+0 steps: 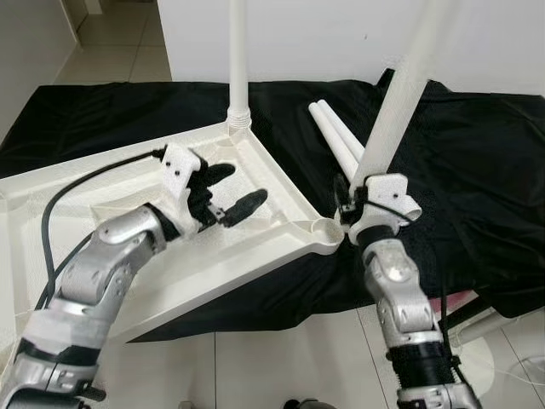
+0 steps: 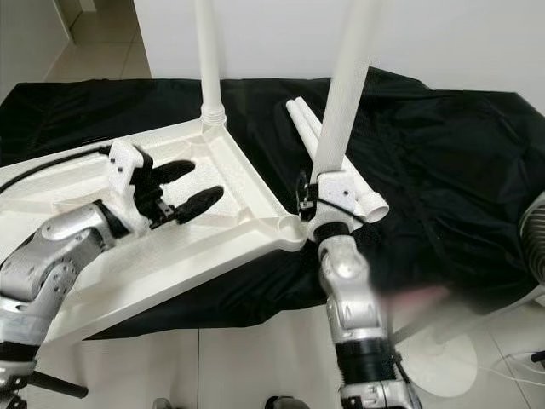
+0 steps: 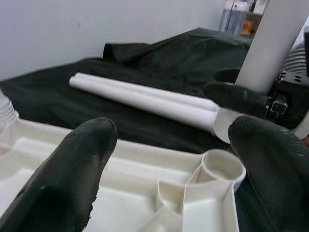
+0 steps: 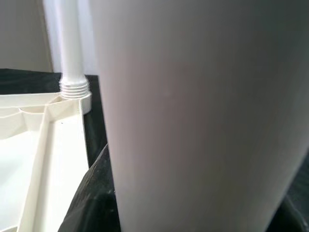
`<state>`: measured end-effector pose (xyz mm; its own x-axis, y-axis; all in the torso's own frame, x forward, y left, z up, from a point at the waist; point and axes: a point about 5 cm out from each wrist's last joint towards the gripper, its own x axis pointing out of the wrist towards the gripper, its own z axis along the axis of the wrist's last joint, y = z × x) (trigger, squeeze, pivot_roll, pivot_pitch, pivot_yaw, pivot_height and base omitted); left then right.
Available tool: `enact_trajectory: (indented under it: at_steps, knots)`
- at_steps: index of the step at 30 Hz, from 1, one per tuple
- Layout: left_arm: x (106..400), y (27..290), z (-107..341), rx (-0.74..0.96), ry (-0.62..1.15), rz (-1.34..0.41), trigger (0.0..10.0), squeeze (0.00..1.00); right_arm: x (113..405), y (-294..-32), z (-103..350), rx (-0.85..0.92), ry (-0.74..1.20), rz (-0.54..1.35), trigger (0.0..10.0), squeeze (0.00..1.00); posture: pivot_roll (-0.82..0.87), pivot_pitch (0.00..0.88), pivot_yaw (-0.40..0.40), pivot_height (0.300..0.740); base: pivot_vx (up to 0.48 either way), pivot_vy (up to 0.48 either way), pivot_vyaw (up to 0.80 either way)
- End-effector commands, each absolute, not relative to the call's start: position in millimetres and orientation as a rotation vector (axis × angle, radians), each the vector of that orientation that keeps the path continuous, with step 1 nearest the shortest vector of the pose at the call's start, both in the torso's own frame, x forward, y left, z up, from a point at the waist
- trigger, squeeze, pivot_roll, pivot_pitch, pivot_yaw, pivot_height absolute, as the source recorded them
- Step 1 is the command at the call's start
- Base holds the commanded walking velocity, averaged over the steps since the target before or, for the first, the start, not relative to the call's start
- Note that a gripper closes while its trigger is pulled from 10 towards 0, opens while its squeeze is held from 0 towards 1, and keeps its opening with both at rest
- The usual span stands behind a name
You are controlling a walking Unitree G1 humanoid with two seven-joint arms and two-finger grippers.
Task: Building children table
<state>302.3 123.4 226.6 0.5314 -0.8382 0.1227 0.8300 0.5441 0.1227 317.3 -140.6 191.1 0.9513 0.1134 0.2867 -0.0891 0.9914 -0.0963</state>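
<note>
The white children's tabletop lies upside down on a black cloth. One white leg stands screwed into its far corner. My right gripper is shut on a second white leg, held tilted with its lower end just beside the empty near corner socket. In the right wrist view this leg is very close. My left gripper hovers open over the tabletop's ribbed underside, its fingers pointing toward the socket. Two spare legs lie side by side on the cloth.
The black cloth covers the whole work surface, backed by a white wall. Tiled floor lies in front. A white fan base and its grille stand at the right.
</note>
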Motion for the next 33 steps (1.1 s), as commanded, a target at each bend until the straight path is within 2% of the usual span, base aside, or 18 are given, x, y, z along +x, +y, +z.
enact_trajectory:
  at_steps: [1, 2, 5, 11, 13, 15, 24, 33]
  knots:
    - [303, 121, 229, 0.075, -0.184, -1.011, 10.0, 1.00, 319, -144, 192, -0.076, -0.288, 0.113, 10.0, 0.00, -0.05, 0.082, -0.022, 0.740, 0.000, 0.000, 0.00]
    - [307, 115, 236, 0.052, -0.191, -1.007, 10.0, 0.00, 322, -145, 196, -0.082, -0.283, 0.157, 10.0, 0.00, -0.05, 0.077, -0.023, 0.740, 0.000, 0.000, 0.00]
    - [316, 100, 255, -0.027, -0.212, -1.027, 10.0, 0.00, 328, -148, 199, -0.115, -0.252, 0.271, 10.0, 0.00, -0.05, 0.067, -0.026, 0.740, 0.000, 0.000, 0.00]
    - [324, 90, 262, -0.031, -0.195, -1.032, 10.0, 0.00, 332, -151, 195, -0.154, -0.192, 0.354, 10.0, 0.00, -0.05, 0.058, -0.020, 0.740, 0.000, 0.000, 0.00]
    - [324, 84, 267, -0.050, -0.207, -1.076, 10.0, 0.00, 333, -152, 193, -0.172, -0.159, 0.394, 10.0, 0.00, -0.06, 0.055, -0.018, 0.740, 0.000, 0.000, 0.00]
    - [314, 73, 277, -0.092, -0.247, -1.225, 10.0, 0.00, 335, -153, 187, -0.222, -0.106, 0.469, 10.0, 0.00, -0.06, 0.048, -0.017, 0.740, 0.000, 0.000, 0.00]
    - [298, 51, 287, -0.077, -0.275, -1.455, 10.0, 0.00, 331, -145, 177, -0.233, -0.021, 0.667, 10.0, 0.00, -0.06, 0.044, -0.019, 0.740, 0.000, 0.000, 0.00]
    - [300, 36, 288, -0.002, -0.270, -1.516, 10.0, 0.00, 326, -137, 181, -0.250, -0.001, 0.825, 10.0, 0.00, -0.07, 0.030, -0.014, 0.740, 0.000, 0.000, 0.00]
